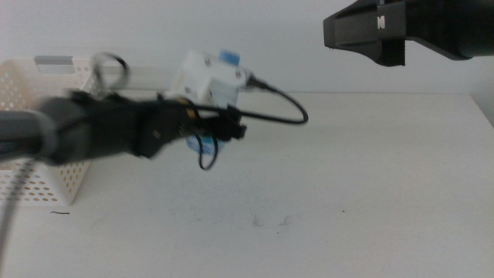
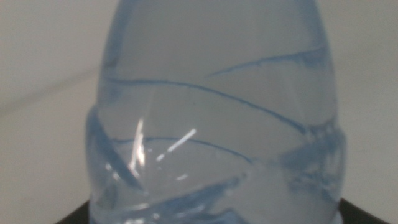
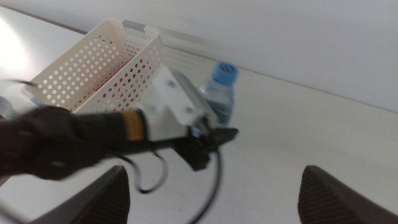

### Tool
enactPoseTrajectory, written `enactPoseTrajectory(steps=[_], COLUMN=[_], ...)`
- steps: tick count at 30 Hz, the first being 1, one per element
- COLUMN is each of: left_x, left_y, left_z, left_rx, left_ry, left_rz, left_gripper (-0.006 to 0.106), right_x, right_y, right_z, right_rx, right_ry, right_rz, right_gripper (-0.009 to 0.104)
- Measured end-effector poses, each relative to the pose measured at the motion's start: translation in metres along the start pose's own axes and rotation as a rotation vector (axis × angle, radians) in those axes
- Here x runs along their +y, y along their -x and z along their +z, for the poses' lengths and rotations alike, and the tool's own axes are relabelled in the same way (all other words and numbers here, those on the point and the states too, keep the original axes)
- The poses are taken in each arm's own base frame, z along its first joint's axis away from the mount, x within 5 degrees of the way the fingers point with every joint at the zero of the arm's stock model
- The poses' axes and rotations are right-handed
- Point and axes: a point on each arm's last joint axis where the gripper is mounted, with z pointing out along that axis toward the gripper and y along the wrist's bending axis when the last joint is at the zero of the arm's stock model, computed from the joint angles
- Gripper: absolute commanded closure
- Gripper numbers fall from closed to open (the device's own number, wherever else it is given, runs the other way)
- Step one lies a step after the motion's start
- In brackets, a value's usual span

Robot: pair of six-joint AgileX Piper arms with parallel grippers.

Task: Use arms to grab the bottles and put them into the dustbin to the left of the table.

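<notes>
Gripping the water bottle [image 3: 219, 93] low on its body, the left pincer [image 1: 220, 127] is closed around it just right of the bin [image 1: 46, 81], above the desk [image 1: 370, 177]; the arm looks blurred, so it seems to be moving fast. The thin, clear plastic fills the left wrist view, and I judge it slick and easy to squash, so a quick swing could let it slip or pivot out. A release short of the rim would drop it on the desk. The right pincer [image 3: 214, 186] hangs open and empty, high at the far right.
</notes>
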Motion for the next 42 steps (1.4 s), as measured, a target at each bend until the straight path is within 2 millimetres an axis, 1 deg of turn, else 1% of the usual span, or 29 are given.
enactPoseTrajectory(steps=[2, 3, 6, 8, 12, 14, 17, 18, 20, 22, 28, 30, 33, 35, 38, 40, 41, 42], left_x=[0.001, 0.004, 0.024, 0.051, 0.121, 0.16, 0.206, 0.217, 0.234, 0.241, 0.254, 0.257, 0.263, 0.265, 0.266, 0.266, 0.267, 0.267], left_y=[0.015, 0.017, 0.023, 0.026, 0.035, 0.039, 0.041, 0.042, 0.038, 0.032, 0.005, -0.007, -0.022, -0.031, -0.039, -0.04, -0.04, -0.039], left_z=[-0.024, -0.032, -0.055, -0.069, -0.097, -0.111, -0.125, -0.129, -0.128, -0.121, -0.09, -0.078, -0.063, -0.055, -0.047, -0.046, -0.046, -0.047], left_rx=[-0.002, 0.014, 0.096, 0.191, 0.365, 0.395, 0.421, 0.423, 0.433, 0.437, 0.522, 0.56, 0.589, 0.607, 0.629, 0.632, 0.631, 0.625], left_ry=[-0.001, 0.003, 0.045, 0.101, 0.25, 0.328, 0.378, 0.383, 0.352, 0.309, 0.256, 0.244, 0.242, 0.238, 0.226, 0.222, 0.221, 0.22], left_rz=[0.033, 0.041, 0.037, -0.006, -0.12, -0.179, -0.221, -0.232, -0.255, -0.281, -0.303, -0.311, -0.35, -0.369, -0.387, -0.388, -0.382, -0.382], left_gripper=[0.1, 0.1, 0.097, 0.097, 0.097, 0.097, 0.097, 0.097, 0.097, 0.097, 0.097, 0.094, 0.082, 0.065, 0.033, 0.014, 0.007, 0.007], right_x=[0.0, 0.0, 0.0, 0.0, 0.0, 0.0, 0.0, 0.0, 0.0, 0.0, 0.0, 0.0, 0.0, 0.0, 0.0, 0.0, 0.0, 0.0], right_y=[0.0, 0.0, 0.0, 0.0, 0.0, 0.0, 0.0, 0.0, 0.0, 0.0, 0.0, 0.0, 0.0, 0.0, 0.0, 0.0, 0.0, 0.0], right_z=[0.0, 0.0, 0.0, 0.0, 0.0, 0.0, 0.0, 0.0, 0.0, 0.0, 0.0, 0.0, 0.0, 0.0, 0.0, 0.0, 0.0, 0.0], right_rx=[0.0, 0.0, 0.0, 0.0, 0.0, 0.0, 0.0, 0.0, 0.0, 0.0, 0.0, 0.0, 0.0, 0.0, 0.0, 0.0, 0.0, 0.0], right_ry=[0.0, 0.0, 0.0, 0.0, 0.0, 0.0, 0.0, 0.0, 0.0, 0.0, 0.0, 0.0, 0.0, 0.0, 0.0, 0.0, 0.0, 0.0], right_rz=[0.0, 0.0, 0.0, 0.0, 0.0, 0.0, 0.0, 0.0, 0.0, 0.0, 0.0, 0.0, 0.0, 0.0, 0.0, 0.0, 0.0, 0.0], right_gripper=[0.021, 0.021, 0.021, 0.021, 0.021, 0.021, 0.021, 0.021, 0.021, 0.021, 0.021, 0.021, 0.021, 0.021, 0.021, 0.021, 0.021, 0.021])
